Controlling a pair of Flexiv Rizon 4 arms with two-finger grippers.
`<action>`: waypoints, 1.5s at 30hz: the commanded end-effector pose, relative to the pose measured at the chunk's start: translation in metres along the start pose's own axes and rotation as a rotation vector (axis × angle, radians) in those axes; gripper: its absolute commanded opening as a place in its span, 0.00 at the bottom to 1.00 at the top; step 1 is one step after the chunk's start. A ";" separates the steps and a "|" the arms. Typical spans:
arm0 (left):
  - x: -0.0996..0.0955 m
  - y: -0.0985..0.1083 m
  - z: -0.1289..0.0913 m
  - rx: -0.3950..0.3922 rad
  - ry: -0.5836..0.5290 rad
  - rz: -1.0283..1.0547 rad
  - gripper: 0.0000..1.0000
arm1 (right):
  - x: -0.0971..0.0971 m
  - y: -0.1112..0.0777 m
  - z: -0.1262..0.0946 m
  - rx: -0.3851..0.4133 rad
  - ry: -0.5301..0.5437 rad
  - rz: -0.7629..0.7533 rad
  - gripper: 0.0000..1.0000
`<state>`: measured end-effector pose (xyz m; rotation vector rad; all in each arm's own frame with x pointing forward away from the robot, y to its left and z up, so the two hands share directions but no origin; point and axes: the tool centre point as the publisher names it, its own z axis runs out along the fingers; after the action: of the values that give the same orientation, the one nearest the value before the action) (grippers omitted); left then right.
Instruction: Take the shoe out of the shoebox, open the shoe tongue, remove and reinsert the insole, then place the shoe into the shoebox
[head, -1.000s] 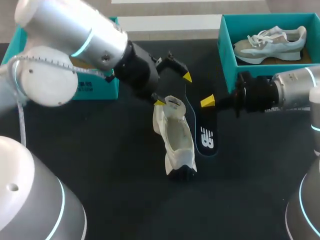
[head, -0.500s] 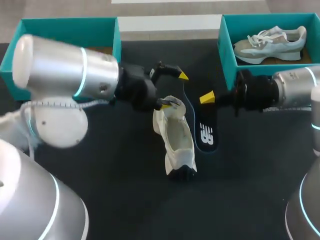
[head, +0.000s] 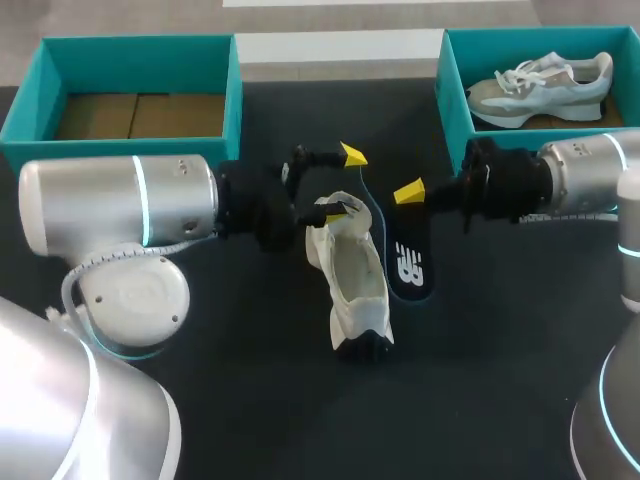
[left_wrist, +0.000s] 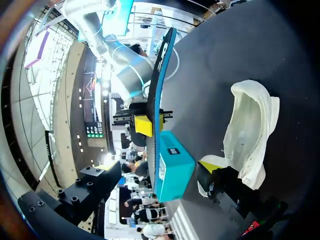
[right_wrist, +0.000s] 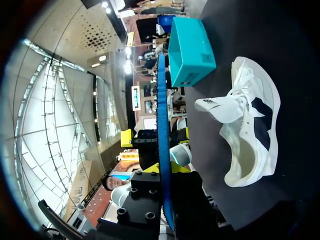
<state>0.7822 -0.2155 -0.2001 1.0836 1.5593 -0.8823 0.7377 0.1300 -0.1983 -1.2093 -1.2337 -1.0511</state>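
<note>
- The left hand (head: 343, 183) is spread wide at the tongue end of the white shoe (head: 350, 275) and grips nothing.
- Its lower fingertip (left_wrist: 210, 164) is at the shoe's tongue. Its upper fingertip (head: 352, 155) hangs in the air, clear of the shoe and near the far end of the insole (head: 408, 265).
- The right hand (head: 405, 193) is closed on the dark insole. In the right wrist view the insole's blue edge (right_wrist: 162, 125) runs straight between its two fingers. In the left wrist view the insole (left_wrist: 159, 95) stands on edge, with the black finger parts on both of its sides.
- Only one yellow tip of the right hand shows from above. It sits against the side of the insole that faces away from the shoe.
- The insole is out of the shoe and just beside it. Its far end is raised in the right hand and its near end is up in the air too.
- The shoe lies on the black worktop (head: 250, 380) between the two arms, with its toe toward the far edge and its heel toward the near edge.
- The shoe's tongue (right_wrist: 212, 105) is pulled out and away from the opening.
- The empty shoebox (head: 135, 50), teal with a brown floor, stands at the far left, well apart from the shoe.
- A second shoebox (head: 455, 110) at the far right holds another shoe (head: 540, 85).
</note>
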 end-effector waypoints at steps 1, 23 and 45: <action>0.000 -0.002 0.003 0.013 -0.349 0.011 1.00 | 0.001 -0.002 0.003 -0.005 -0.007 0.002 0.00; -0.011 -0.017 0.023 0.078 -0.359 0.032 0.46 | 0.002 0.000 0.017 0.023 -0.018 0.000 0.00; -0.006 -0.015 0.041 0.090 -0.329 0.035 0.16 | 0.002 -0.002 0.021 0.030 -0.025 0.000 0.00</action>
<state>0.7818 -0.2583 -0.2026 0.9690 1.2338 -1.0591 0.7342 0.1497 -0.1977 -1.1987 -1.2626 -1.0174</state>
